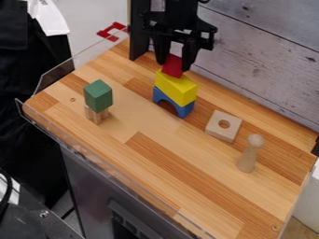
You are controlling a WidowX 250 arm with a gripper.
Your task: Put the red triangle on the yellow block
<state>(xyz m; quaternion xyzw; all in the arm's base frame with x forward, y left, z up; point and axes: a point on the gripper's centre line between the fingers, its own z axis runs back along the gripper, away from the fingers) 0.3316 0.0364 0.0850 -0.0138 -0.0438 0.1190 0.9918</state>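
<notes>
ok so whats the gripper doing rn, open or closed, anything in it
Gripper: closed on the red triangle, holding it right at the top of the yellow block.

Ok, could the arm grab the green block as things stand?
Probably not right now: the pincer is closed on the red triangle at the yellow block. Once it's free, likely yes, since the green block has nothing on top or pressed against its sides.
</notes>
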